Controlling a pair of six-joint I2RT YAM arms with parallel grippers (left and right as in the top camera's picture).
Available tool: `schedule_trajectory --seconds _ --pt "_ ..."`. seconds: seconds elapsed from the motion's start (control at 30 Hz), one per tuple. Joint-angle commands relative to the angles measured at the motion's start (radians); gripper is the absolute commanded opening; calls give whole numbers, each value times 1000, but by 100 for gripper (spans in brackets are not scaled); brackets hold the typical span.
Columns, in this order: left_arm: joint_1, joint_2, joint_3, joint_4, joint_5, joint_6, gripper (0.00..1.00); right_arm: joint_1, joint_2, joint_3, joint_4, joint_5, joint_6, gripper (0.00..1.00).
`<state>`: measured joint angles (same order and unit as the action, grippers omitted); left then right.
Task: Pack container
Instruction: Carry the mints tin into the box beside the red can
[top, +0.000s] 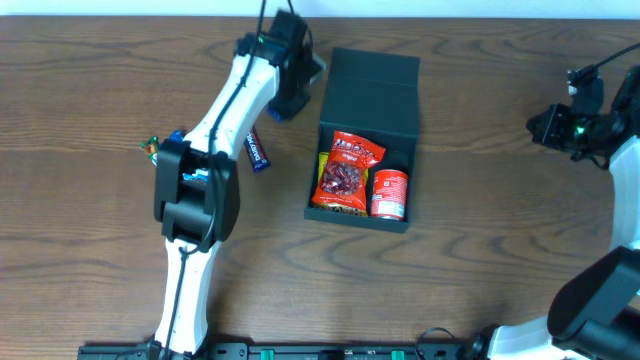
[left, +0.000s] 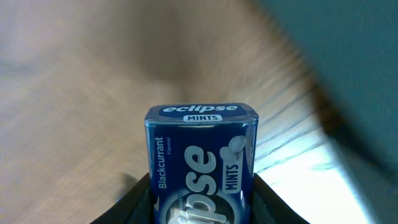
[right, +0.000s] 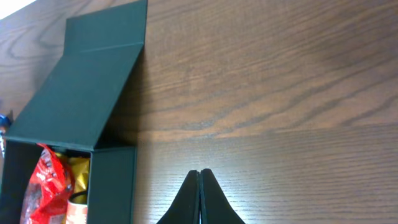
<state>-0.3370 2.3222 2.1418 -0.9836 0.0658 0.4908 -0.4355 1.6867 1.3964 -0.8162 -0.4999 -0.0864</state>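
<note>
The container (top: 400, 133), a dark green box, lies at the table's centre with its flap lid (top: 371, 77) folded open at the far side. In it are a red snack bag (top: 346, 171), a red can (top: 389, 193) and a yellow pack (top: 322, 168). My left gripper (top: 288, 98) hovers just left of the lid, above the table. In the left wrist view it (left: 202, 190) is shut on a blue Eclipse mints box (left: 201, 155), with the container's wall (left: 354, 68) blurred at the upper right. My right gripper (right: 199, 172) is shut and empty, over bare wood to the right of the container (right: 112, 183).
A dark blue snack bar (top: 258, 150) lies on the table left of the container, under the left arm. Small colourful wrappers (top: 152, 148) sit further left beside the arm. The right arm (top: 585, 125) rests near the right edge.
</note>
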Motion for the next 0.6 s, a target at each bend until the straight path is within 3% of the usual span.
schedule_trajectory --seconds 0.0,0.1,0.3,0.57 --pt "2 -120 89 -21 208 71 6 5 2 13 -8 -6 -35 2" --pt "-9 -164 95 -57 406 287 6 5 3 13 -8 -5 -35 1" --pt "-81 -168 92 -196 488 652 6 5 3 13 -7 -5 -35 2" --pt "-198 -159 92 -199 484 804 6 5 3 13 -8 -5 -35 2"
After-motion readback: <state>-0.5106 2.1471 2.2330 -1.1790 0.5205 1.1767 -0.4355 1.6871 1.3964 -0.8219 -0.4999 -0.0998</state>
